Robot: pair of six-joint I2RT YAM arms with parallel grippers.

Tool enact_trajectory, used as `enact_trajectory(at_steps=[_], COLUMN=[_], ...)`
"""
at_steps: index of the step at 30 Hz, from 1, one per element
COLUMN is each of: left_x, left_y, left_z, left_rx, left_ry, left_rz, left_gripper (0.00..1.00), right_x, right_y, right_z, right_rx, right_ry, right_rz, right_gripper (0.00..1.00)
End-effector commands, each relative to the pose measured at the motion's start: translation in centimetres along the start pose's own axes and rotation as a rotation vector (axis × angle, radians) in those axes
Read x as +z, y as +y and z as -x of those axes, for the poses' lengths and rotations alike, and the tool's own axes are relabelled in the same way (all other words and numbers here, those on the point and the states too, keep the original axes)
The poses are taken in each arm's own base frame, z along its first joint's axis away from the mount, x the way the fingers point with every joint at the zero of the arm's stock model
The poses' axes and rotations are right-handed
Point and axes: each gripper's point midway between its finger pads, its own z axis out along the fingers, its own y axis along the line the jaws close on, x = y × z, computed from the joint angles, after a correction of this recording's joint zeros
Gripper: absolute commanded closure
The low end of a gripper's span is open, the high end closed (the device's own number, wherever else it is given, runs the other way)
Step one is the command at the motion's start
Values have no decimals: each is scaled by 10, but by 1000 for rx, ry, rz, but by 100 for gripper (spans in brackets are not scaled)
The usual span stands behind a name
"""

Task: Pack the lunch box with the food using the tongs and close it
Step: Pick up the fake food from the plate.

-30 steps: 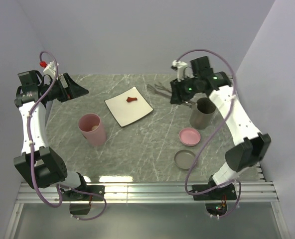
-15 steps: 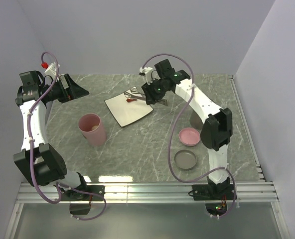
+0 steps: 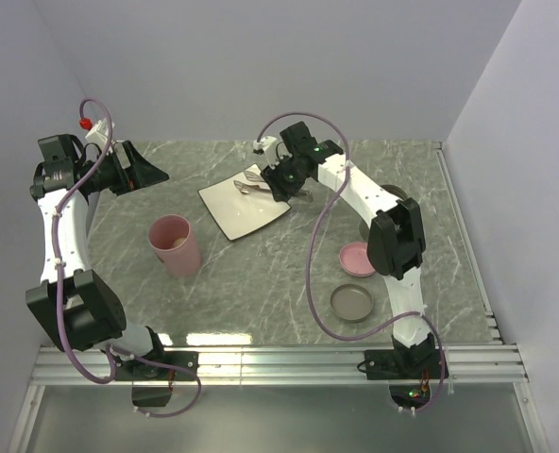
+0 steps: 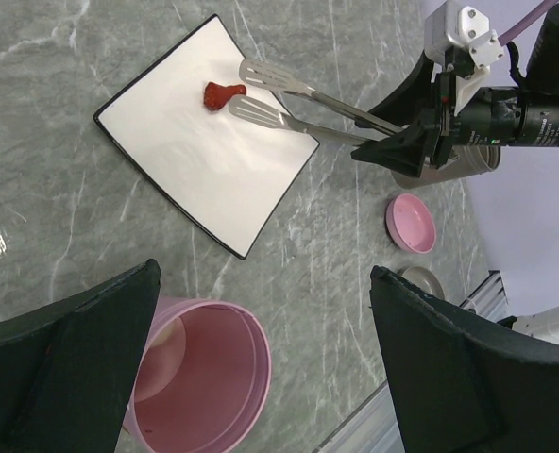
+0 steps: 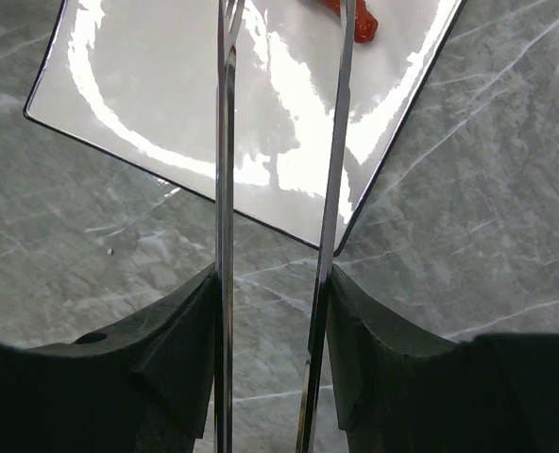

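Note:
My right gripper (image 5: 272, 278) is shut on the tongs (image 5: 225, 170), one silver arm pressed against each finger. The arms stay spread and reach out over the white plate (image 4: 194, 160). Their flat tips (image 4: 251, 94) hover near a red-orange piece of food (image 4: 223, 93) at the plate's far corner. The pink lunch box pot (image 3: 174, 245) stands open left of the plate, a pale shape inside it. My left gripper (image 4: 263, 271) is open, high above that pot and holding nothing.
A pink lid (image 3: 358, 258) and a grey lid (image 3: 351, 303) lie at the right front. A steel pot (image 4: 473, 159) stands behind my right gripper, mostly hidden. Walls close in the back and both sides.
My right arm has swung left from beside the steel pot to the plate, carrying the tongs, and their tips now hover near the food piece. The left arm has not moved.

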Motion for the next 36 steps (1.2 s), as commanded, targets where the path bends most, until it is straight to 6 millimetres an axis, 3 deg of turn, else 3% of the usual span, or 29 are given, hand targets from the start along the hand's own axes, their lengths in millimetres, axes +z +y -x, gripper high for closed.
enact_trajectory(at_steps=[1, 16, 36], left_x=[-2, -2, 0], left_y=[-2, 1, 5], left_z=[9, 4, 4], left_rx=[47, 50, 45], left_ry=[-17, -5, 0], left_rz=[-5, 2, 16], left_gripper=[1, 1, 1], right_x=[2, 23, 52], right_y=[-7, -4, -30], right_z=[19, 8, -3], right_rx=[-70, -89, -100], right_ry=[-59, -27, 22], right_rz=[-37, -19, -103], right_gripper=[48, 48, 51])
